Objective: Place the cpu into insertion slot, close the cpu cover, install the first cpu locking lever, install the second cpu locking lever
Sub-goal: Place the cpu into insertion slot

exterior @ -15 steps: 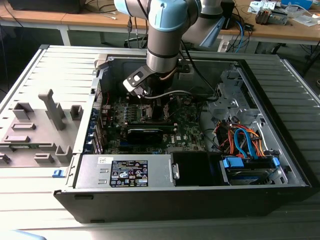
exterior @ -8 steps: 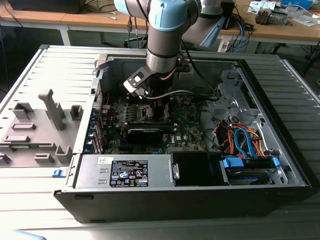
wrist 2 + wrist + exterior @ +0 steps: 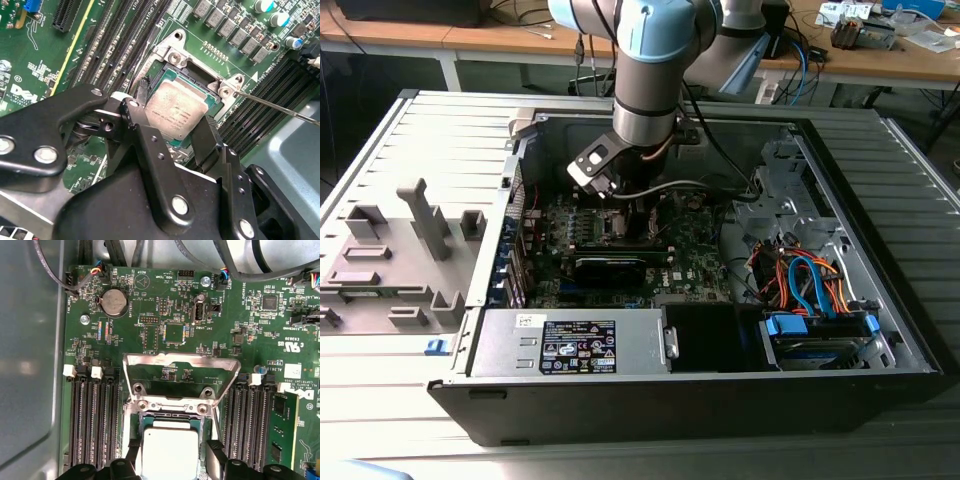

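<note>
gripper (image 3: 175, 114) jaws straddle the square silver-topped cpu (image 3: 172, 105) at opposite edges; whether they clamp it cannot be told. the cpu lies in the square dark silver-rimmed insertion slot (image 3: 170, 406), long black memory slots (image 3: 92, 420) close on both sides. the silver frame-shaped cpu cover (image 3: 180, 361) stands swung open, clear of the cpu.
</note>
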Controlling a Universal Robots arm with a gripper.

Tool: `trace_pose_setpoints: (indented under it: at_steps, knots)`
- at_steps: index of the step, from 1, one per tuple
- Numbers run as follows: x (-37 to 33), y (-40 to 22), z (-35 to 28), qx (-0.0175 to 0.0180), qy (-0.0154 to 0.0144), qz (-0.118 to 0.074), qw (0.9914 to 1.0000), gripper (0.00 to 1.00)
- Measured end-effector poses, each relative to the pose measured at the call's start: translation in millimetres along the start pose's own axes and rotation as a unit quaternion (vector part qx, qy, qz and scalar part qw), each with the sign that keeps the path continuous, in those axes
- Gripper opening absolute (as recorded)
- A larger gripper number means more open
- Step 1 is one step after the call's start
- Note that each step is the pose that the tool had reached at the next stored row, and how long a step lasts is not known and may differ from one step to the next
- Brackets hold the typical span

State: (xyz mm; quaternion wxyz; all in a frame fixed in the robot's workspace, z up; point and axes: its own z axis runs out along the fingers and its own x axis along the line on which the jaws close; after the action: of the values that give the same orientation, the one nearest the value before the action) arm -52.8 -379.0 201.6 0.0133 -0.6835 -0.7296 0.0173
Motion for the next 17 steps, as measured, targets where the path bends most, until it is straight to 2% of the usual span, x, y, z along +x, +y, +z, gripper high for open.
trace_pose_setpoints:
  at_steps: [4, 6, 8, 11, 14, 17]
  knots:
    - [0.0, -0.1, -0.4, 0.0000, 0.0000, 0.000, 1.00000, 0.62]
    - [0.0, -0.3, -4.2, -0.0001, 0.0014, 0.000, 1.00000, 0.62]
    - [0.0, -0.2, -4.6, -0.0003, 0.0039, 0.000, 0.99999, 0.62]
    - [0.0, -0.2, -4.5, -0.0003, 0.0045, 0.000, 0.99999, 0.62]
    - [0.7, -0.1, -4.0, -0.0005, 0.0081, 0.000, 0.99997, 0.62]
    - [2.0, -0.1, -3.7, -0.0011, 0.0132, -0.001, 0.99991, 0.62]
